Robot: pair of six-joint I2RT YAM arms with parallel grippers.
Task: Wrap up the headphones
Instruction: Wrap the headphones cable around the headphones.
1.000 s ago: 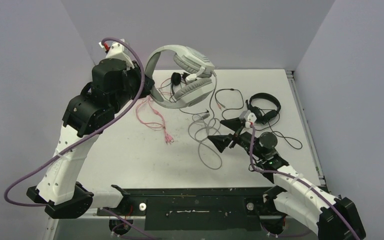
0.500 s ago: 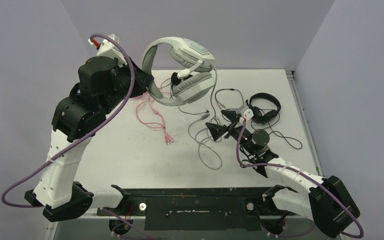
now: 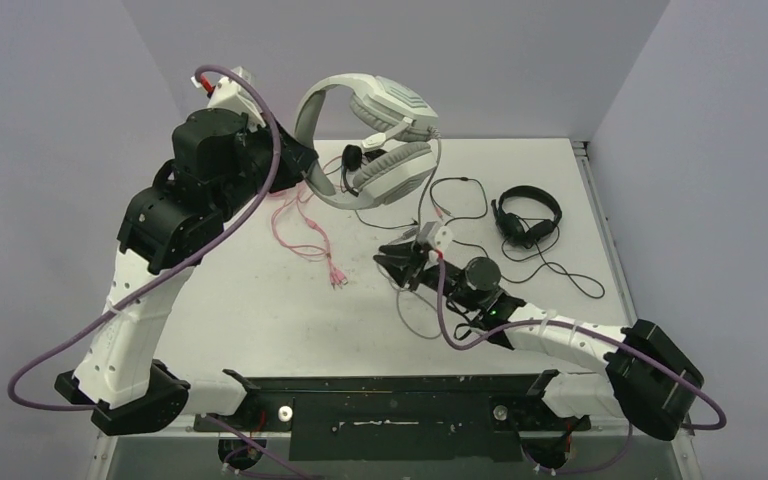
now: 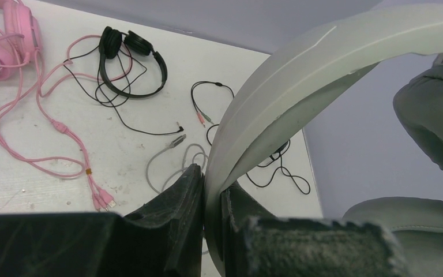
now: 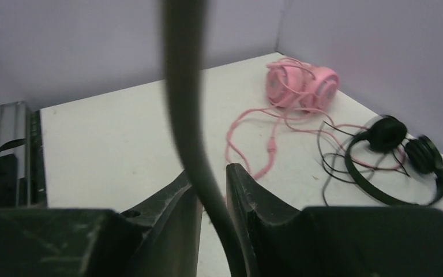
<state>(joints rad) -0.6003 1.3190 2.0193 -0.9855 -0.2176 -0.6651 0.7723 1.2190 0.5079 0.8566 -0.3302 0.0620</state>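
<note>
My left gripper (image 3: 303, 168) is shut on the headband (image 4: 323, 63) of the bulky white-grey headphones (image 3: 385, 105) and holds them above the back of the table. Their grey cable (image 3: 407, 312) hangs down and loops on the table. My right gripper (image 3: 390, 262) is closing on that cable (image 5: 181, 86), which runs up between its fingers (image 5: 248, 190). The pink headphones (image 4: 0, 40) lie at the back left, hidden behind the left arm in the top view, with their pink cable (image 3: 300, 225) trailing forward. One black pair (image 3: 528, 212) lies at the right, another (image 3: 353, 158) behind the white one.
Thin black cords (image 3: 460, 190) cross the table between the white and the right black headphones. The pink cable's plugs (image 3: 338, 275) lie mid-table. Grey walls close the back and both sides. The arm bases sit on a black rail (image 3: 390, 400) at the near edge.
My right arm has swung left to the grey cable and its jaws are closing on it. My left arm shifted slightly, still holding the white headphones up.
</note>
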